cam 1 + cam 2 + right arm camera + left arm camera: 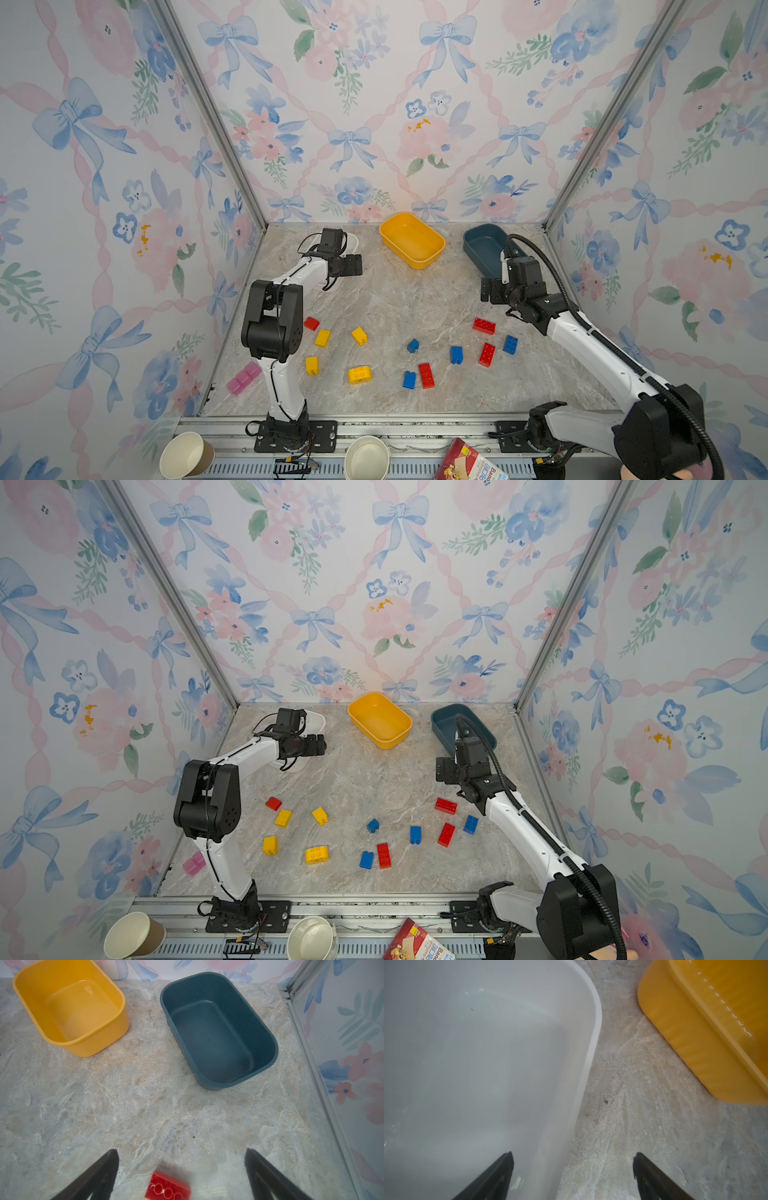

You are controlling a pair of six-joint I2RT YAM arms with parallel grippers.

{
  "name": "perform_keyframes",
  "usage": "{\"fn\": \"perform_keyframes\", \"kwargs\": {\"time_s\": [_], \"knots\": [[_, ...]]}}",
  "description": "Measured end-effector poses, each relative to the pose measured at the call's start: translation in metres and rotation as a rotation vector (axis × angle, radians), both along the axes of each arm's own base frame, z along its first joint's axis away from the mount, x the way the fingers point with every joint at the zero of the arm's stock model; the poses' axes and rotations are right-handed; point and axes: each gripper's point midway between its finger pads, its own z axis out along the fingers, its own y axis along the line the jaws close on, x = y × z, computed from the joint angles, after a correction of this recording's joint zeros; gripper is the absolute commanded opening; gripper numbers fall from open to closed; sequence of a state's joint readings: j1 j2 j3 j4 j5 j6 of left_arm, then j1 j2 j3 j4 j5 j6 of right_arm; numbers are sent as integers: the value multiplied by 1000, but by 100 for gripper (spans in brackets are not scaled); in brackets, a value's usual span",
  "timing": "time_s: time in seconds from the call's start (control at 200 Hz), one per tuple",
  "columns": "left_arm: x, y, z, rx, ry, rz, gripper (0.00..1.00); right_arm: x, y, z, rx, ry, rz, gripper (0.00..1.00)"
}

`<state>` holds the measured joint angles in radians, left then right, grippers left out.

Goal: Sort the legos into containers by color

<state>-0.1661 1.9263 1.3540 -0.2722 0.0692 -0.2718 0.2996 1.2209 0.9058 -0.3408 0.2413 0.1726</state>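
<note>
right gripper [181, 1151] fingers spread, empty; long red studded plastic brick [167, 1187] sits on the marble tabletop [145, 1095] between them, back toward the wrist, long axis roughly across the gap (right arm is nearest). left gripper [573, 1154] spread, empty, straddling rim of the white plastic tub [592, 1043]. carton [465, 459] print cut off, unreadable.

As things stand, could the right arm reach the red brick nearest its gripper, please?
Probably yes: the right gripper is open close by the red brick, which lies alone on the tabletop, nothing blocking.
</note>
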Motion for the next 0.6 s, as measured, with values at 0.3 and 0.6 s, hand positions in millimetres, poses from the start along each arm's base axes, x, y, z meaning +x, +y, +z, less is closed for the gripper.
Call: {"fn": "perform_keyframes", "kwargs": {"time_s": [0.3,0.6], "knots": [[-9,-18,-3,-31,32,-22,91,-1,2,1,4,-2,3,97],[-40,-59,-26,-84,119,-66,89,-3,1,8,13,-23,0,97]]}}
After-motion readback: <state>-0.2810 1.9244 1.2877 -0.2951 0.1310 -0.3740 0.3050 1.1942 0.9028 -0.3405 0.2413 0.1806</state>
